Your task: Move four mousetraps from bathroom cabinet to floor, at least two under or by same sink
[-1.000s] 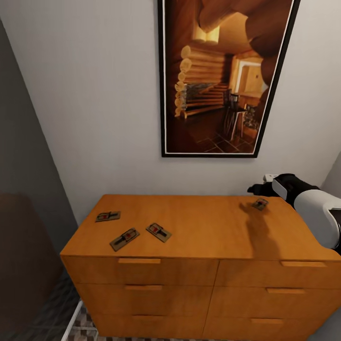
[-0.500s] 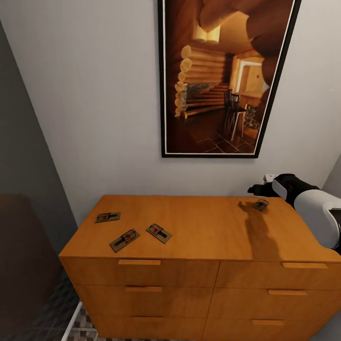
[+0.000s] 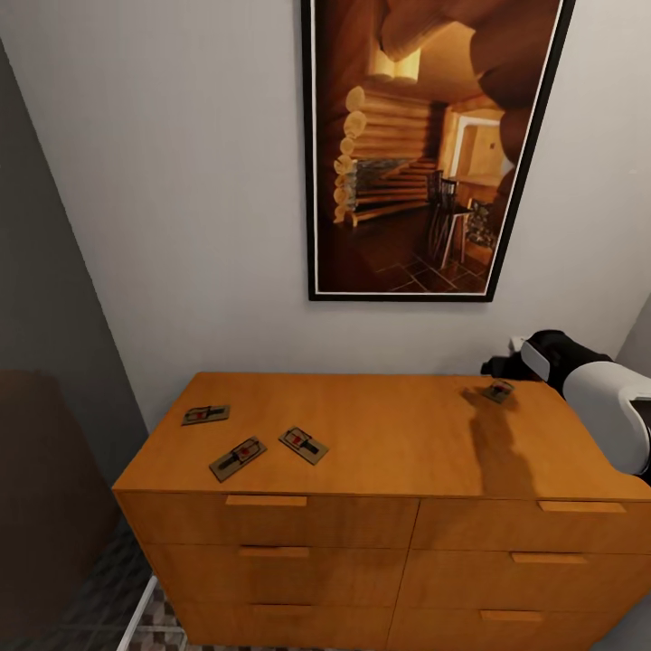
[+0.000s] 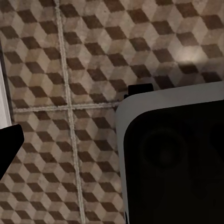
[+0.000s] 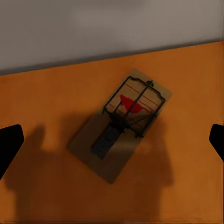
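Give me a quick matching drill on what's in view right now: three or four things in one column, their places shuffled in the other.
Things:
1. lone mousetrap
2. three mousetraps
3. framed picture
4. right gripper

Places:
A. on the wall above the cabinet
B. left part of the cabinet top
C. above the cabinet's far right corner
D. far right corner of the cabinet top, by the wall

Pairs: 1-D, 2-B, 3-A, 4-C

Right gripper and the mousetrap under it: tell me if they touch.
Apart. In the right wrist view the fingers sit wide at both edges, with bare cabinet top between them and the mousetrap.
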Controlling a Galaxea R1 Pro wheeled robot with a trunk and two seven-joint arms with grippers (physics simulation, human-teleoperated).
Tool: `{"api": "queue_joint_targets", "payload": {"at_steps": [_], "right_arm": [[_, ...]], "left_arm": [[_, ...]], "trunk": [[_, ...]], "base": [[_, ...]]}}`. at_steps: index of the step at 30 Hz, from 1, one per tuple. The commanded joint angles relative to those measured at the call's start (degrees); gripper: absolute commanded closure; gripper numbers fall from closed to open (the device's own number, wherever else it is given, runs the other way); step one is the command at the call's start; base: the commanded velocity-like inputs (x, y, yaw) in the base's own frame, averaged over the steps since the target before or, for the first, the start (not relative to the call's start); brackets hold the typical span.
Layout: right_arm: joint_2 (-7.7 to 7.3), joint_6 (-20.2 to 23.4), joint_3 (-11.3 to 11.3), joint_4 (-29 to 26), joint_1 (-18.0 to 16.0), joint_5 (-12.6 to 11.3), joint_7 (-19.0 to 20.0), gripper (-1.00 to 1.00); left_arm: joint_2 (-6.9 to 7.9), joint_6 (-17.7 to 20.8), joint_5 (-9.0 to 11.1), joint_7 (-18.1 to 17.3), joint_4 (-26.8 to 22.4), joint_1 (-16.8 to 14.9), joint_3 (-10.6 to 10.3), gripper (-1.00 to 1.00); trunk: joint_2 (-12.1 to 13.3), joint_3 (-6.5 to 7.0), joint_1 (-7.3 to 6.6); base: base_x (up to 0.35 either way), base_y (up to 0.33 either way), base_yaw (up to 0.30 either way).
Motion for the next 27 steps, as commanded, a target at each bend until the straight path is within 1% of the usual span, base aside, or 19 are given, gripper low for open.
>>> {"api": "queue_joint_targets", "payload": {"at_steps": [1,2,6,11,13,18,23,26,27], "right_arm": [[-0.03,0.9,0.1,-0.2,0.0,0.1,0.2,-1.0],[-0.04,2.1,0.1,-0.4,0.0,0.1,0.0,-1.0],[-0.09,4.2,-0.1,-0.6,0.0,-0.2,-0.2,-1.0],[-0.08,5.5,-0.3,-0.7,0.0,-0.4,-0.3,-1.0],[-0.06,7.0,-0.3,-0.9,0.0,-0.4,-0.3,-1.0],[-0.07,8.5,-0.3,-1.7,0.0,-0.5,-0.3,-1.0],[-0.16,11.2,-0.3,-4.0,0.0,-0.5,-0.3,-1.0],[-0.18,14.8,-0.3,-7.5,0.0,-0.5,-0.3,-1.0],[-0.19,16.8,-0.3,-9.3,0.0,-0.5,-0.3,-1.0]], "left_arm": [[-0.03,-0.4,0.0,0.3,0.2,-0.1,-0.5,-1.0],[-0.04,-0.4,0.0,0.3,0.2,-0.1,-0.5,-1.0],[-0.05,-0.4,0.0,0.3,0.2,-0.1,-0.5,-1.0],[-0.05,-0.4,0.0,0.3,0.2,-0.1,-0.5,-1.0],[-0.09,-0.4,0.0,0.3,0.2,-0.1,-0.5,-1.0],[-0.12,-0.4,0.0,0.3,0.2,-0.1,-0.5,-1.0],[-0.15,-0.4,0.0,0.3,0.2,-0.1,-0.5,-1.0],[-0.2,-0.4,0.0,0.3,0.3,-0.1,-0.5,-1.0],[-0.21,-0.4,0.0,0.3,0.3,-0.1,-0.5,-1.0]], "trunk": [[0.0,-0.06,0.0],[0.0,-0.06,0.0],[0.0,-0.06,0.0],[0.0,-0.06,0.0],[0.0,-0.06,0.0],[0.0,-0.06,0.0],[0.0,-0.06,0.0],[0.0,-0.06,0.0],[0.0,-0.06,0.0]], "base": [[0.0,0.0,0.0],[0.0,0.0,0.0],[0.0,0.0,0.0],[0.0,0.0,0.0],[0.0,0.0,0.0],[0.0,0.0,0.0],[0.0,0.0,0.0],[0.0,0.0,0.0],[0.0,0.0,0.0]]}}
